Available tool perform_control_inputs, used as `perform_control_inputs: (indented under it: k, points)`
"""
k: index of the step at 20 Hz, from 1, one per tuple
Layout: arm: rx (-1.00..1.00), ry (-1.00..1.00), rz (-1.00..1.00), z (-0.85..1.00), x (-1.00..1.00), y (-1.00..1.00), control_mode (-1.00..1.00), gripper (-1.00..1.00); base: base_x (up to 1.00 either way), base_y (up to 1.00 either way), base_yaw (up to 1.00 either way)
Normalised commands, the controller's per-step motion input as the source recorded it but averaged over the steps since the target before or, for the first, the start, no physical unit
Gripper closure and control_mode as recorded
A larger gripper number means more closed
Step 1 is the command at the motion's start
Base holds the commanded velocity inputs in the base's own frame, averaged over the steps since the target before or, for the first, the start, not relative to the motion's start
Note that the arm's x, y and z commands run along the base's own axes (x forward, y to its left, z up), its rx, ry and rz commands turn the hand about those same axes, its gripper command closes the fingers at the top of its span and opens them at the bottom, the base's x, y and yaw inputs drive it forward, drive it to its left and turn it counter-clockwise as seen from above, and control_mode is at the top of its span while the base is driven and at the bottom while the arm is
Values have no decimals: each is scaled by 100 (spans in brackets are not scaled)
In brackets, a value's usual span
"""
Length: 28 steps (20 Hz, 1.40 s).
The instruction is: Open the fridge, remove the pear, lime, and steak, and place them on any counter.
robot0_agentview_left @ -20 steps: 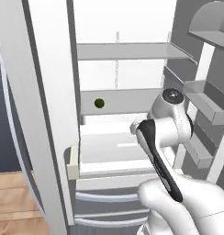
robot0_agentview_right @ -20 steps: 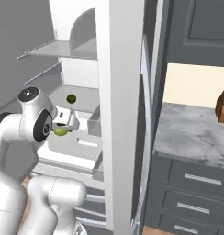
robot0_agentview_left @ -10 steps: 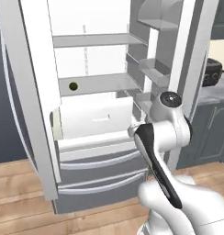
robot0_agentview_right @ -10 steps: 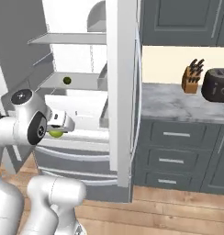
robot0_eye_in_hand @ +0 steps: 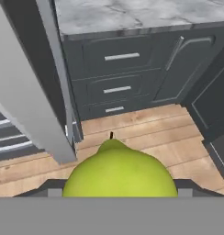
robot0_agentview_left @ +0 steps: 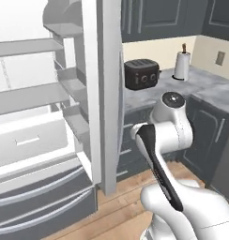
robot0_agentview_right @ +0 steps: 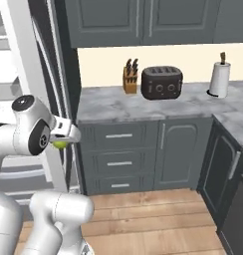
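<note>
Pear (robot0_eye_in_hand: 119,172), yellow-green: I am holding it between my gripper (robot0_agentview_right: 62,143) jaws, above the wooden floor (robot0_eye_in_hand: 146,133), beside the open fridge (robot0_agentview_left: 50,117) door and near the marbled counter (robot0_agentview_right: 143,102) with its toaster (robot0_agentview_right: 161,82).

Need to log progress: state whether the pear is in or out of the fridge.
Out: pear sits in the tool, clear of the fridge.

pears: one (robot0_eye_in_hand: 119,173)
fridges: one (robot0_agentview_left: 50,117)
toasters: one (robot0_agentview_right: 161,82)
knife blocks: one (robot0_agentview_right: 129,80)
paper towel rolls: one (robot0_agentview_right: 218,79)
counter drawers: three (robot0_agentview_right: 118,162)
</note>
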Motion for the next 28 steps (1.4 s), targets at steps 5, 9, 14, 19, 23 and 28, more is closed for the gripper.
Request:
perform_control_inputs:
  k: [5,9,14,19,23,28]
  points:
    - [0,0,0,0,0,0,100,100,28,-100,-4]
    - [0,0,0,0,0,0,100,100,43,-100,0]
    - [0,0,0,0,0,0,100,100,50,-100,-2]
    - [11,14,-2,-16,63,-80,-100,100,10,-20,-1]
    - [15,28,-24,-28,98,-100,-100,100,0,0,0]
    - [2,17,-29,-11,83,-100,-100,100,0,0,0]
